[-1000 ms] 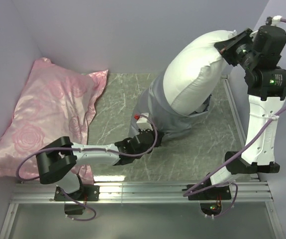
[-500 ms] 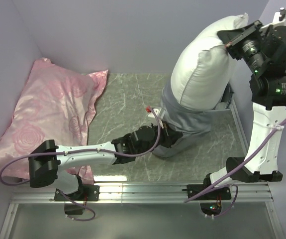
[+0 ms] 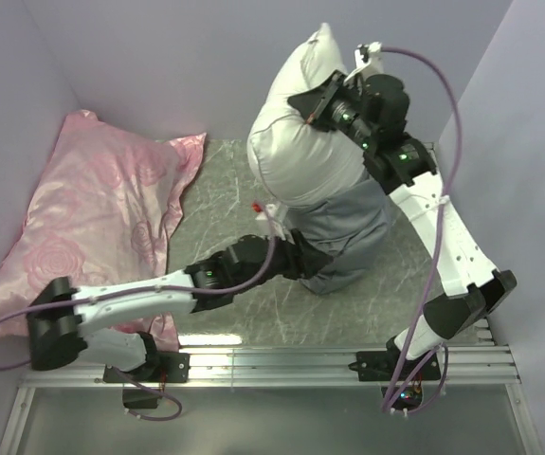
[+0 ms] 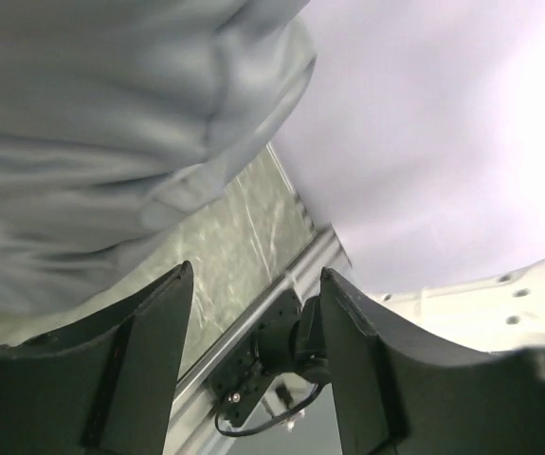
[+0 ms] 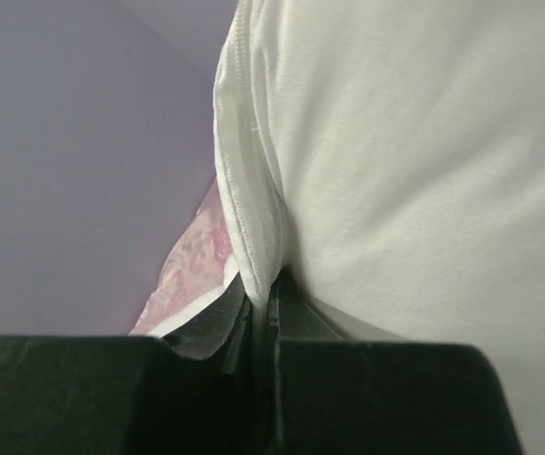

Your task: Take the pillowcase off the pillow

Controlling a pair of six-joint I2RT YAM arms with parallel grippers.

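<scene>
Standing by the rig, I saw lilac walls (image 3: 158, 57) closing in the grey marbled table (image 3: 225, 180) on the left, back and right. An aluminium rail (image 3: 272, 365) ran along its near edge. A shiny pink rose-patterned pillow (image 3: 101, 218) filled the left side, jammed against the left wall, with its near corner hidden behind the left arm. A broad strip of bare table lay open between it and the task's things.

The pillow (image 3: 296, 142), plump and white, was held up right of centre, with its top corner close to the back wall. Its lower end was swallowed by the pillowcase (image 3: 343, 232), a grey bunch sagging beneath it. How far the pillow reached inside could not be seen.

From above, the right gripper (image 3: 305, 101) met the pillow's upper side, though its jaws were hard to read there. The right wrist view settled it: the right gripper (image 5: 263, 303) was pressed together on the pillow's (image 5: 395, 142) seamed edge, with a sliver of the pink pillow (image 5: 191, 265) beyond.

The left gripper (image 3: 305, 263) lay at the pillowcase's near-left fold, its tips lost against the cloth from above. Its own camera showed the left gripper (image 4: 253, 284) with fingers (image 4: 149, 351) spread and nothing between them. The pillowcase (image 4: 92, 142) hung just above, and table (image 4: 244, 237) and rail (image 4: 281, 294) showed through the gap.
</scene>
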